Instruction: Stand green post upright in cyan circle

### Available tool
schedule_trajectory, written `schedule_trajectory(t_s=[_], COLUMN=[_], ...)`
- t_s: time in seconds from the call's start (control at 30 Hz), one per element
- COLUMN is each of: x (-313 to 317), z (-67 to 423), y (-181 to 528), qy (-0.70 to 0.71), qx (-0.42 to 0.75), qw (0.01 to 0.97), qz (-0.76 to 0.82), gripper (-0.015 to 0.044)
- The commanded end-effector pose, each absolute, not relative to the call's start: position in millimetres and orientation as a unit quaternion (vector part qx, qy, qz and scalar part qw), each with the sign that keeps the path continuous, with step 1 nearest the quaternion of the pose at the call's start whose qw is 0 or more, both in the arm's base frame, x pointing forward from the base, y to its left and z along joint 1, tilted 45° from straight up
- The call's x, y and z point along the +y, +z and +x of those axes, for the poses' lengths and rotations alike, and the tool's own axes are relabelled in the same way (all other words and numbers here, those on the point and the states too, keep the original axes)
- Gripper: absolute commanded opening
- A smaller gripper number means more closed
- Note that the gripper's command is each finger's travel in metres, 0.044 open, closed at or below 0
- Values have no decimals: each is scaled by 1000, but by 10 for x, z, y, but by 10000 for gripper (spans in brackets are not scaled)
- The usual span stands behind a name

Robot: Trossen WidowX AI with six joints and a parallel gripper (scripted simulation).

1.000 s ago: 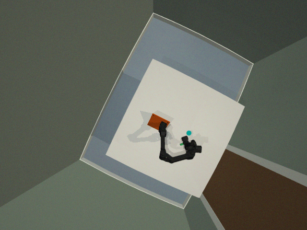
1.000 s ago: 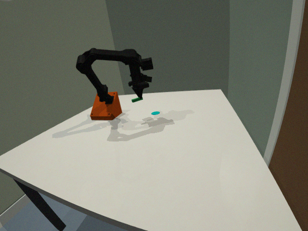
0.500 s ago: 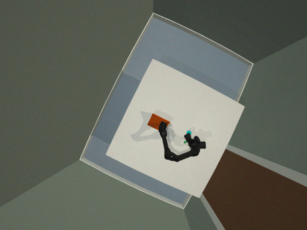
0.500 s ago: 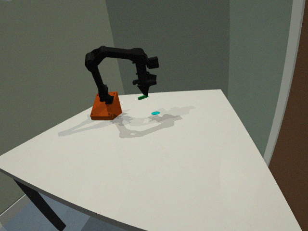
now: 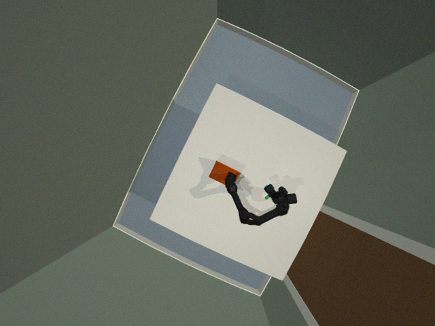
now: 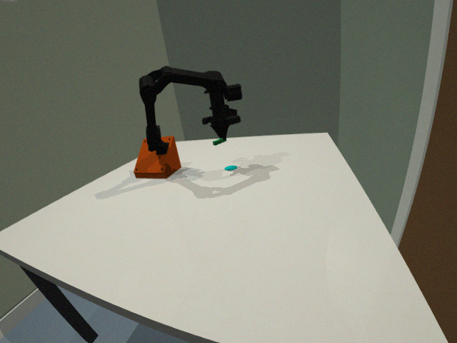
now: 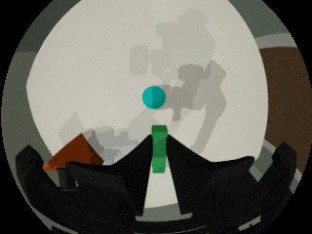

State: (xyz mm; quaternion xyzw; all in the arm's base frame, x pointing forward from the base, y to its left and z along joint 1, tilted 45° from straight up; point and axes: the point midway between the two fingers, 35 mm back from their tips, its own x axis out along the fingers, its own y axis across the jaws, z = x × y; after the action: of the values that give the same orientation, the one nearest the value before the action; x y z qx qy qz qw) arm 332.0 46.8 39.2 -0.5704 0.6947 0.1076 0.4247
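White table, grey-green walls

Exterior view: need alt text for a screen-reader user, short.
A black robot arm's gripper holds a small green post roughly level in the air, above a white table and short of the cyan circle marked on it. The arm rises from an orange base at the table's far left.

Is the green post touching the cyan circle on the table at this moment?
Apart. The exterior view shows the green post held in the gripper well above the table, with the cyan circle lying flat below it.
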Motion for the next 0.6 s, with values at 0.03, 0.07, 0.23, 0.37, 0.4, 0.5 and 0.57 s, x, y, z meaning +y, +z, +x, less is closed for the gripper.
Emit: schedule_trajectory(t_s=[0.03,0.07,0.23,0.37,0.4,0.5,0.57], x=[577,599,652,636,631,618,609], z=[3361,3366,3377,3365,3361,3350,3343], y=[278,253,190,170,164,146,134], qy=[124,127,136,144,147,155,160], qx=[692,691,690,692,693,695,696], qw=[412,409,401,405,407,411,414], qz=[-580,-582,-587,-579,-577,-569,-565], gripper=[22,22,22,22,22,22,22])
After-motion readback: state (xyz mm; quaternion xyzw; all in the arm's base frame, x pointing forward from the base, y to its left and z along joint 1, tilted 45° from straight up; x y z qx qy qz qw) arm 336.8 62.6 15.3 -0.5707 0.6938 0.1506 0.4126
